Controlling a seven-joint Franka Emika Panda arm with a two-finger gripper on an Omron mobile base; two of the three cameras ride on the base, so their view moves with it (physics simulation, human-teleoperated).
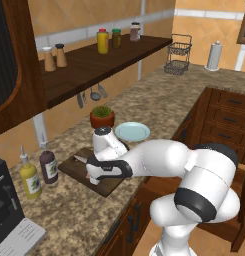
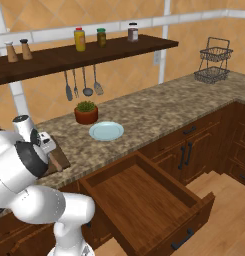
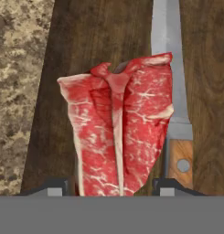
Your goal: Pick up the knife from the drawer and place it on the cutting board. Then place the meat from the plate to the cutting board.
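Observation:
The meat (image 3: 118, 132), a red slab with white streaks, stands on the dark cutting board (image 3: 86, 36) between my finger tips. My gripper (image 3: 113, 187) is open around it, with a thin gap at the left tip. The knife (image 3: 170, 68) lies flat on the board just right of the meat, its wooden handle toward me. From the left base view my hand (image 1: 96, 176) is low over the board (image 1: 74, 169). The pale blue plate (image 1: 132, 131) sits bare behind it on the counter. The wide drawer (image 2: 144, 195) is pulled out with nothing in it.
A potted plant (image 1: 102, 116) stands behind the plate. Two bottles (image 1: 30, 177) (image 1: 48, 165) stand left of the board, with a coffee machine (image 1: 4, 210) beyond. Utensils (image 2: 84, 82) hang under a shelf of jars. A wire basket (image 1: 179, 55) sits at the far end.

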